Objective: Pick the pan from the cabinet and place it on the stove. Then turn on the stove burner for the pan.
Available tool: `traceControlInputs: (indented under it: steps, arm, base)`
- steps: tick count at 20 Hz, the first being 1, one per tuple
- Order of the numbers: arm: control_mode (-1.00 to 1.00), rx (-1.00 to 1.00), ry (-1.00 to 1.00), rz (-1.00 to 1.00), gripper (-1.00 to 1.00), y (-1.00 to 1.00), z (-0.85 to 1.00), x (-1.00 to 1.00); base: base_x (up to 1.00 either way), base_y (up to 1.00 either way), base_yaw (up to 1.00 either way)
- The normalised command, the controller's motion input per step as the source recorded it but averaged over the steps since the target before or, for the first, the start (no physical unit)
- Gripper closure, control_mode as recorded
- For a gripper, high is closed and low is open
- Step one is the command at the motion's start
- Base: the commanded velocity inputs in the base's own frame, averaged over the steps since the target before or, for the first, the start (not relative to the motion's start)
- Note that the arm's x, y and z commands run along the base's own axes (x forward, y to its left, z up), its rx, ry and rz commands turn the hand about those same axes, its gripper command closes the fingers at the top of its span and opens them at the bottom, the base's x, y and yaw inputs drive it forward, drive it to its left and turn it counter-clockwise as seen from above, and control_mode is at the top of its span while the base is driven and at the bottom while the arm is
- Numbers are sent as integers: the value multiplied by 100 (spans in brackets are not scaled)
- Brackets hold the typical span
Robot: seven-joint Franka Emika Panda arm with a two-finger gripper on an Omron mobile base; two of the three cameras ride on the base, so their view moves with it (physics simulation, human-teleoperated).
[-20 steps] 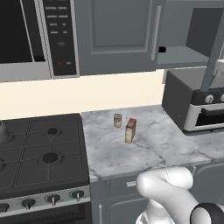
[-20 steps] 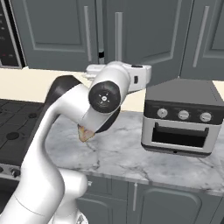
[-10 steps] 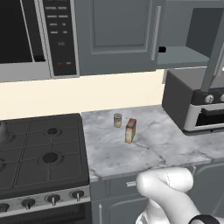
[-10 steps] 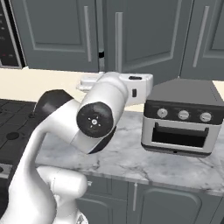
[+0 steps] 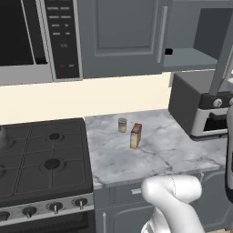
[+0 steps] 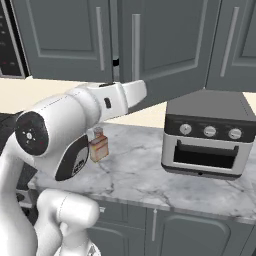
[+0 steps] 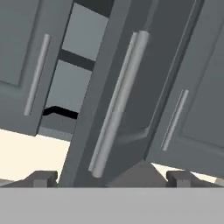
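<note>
Gripper (image 7: pixel 111 178) spread wide and empty, facing the long steel bar handle (image 7: pixel 117 103) of the half-open grey wall cabinet door (image 7: pixel 131 65). Shallow steel pan with bent black handle (image 7: pixel 61 112) on the grey inner shelf, barely peeking past the door edge; likely rigid, smooth, moderately heavy, best taken by that handle. Door blocks the reach; dark toaster oven (image 6: pixel 207 137) below on the marble desk (image 6: pixel 150 175).

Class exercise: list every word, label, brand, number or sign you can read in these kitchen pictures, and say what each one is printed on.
No text here can be read.
Microwave control panel: rows of pale button markings, too small and blurred.
Small tin can: label blurred.
Orange box: label blurred.
Toaster oven knobs: no legible markings.
</note>
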Motion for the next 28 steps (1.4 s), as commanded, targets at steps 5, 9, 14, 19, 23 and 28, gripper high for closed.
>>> traceControlInputs:
  steps: [5, 9, 14, 19, 23, 28]
  arm:
    - [-100, -30, 12, -21, -100, 55, 0, 9]
    - [-100, -24, 15, -17, -100, 53, 0, 36]
    - [-100, -19, 18, -15, -100, 40, 0, 50]
    - [-100, -13, 16, -12, -100, 18, 0, 63]
    - [-100, -9, 17, -9, -100, 1, -3, 69]
    - [-100, -4, 18, -8, -100, -3, -7, 56]
  base:
    - [0, 0, 0]
    - [0, 0, 0]
    - [0, 0, 0]
    - [0, 0, 0]
    - [0, 0, 0]
    - [0, 0, 0]
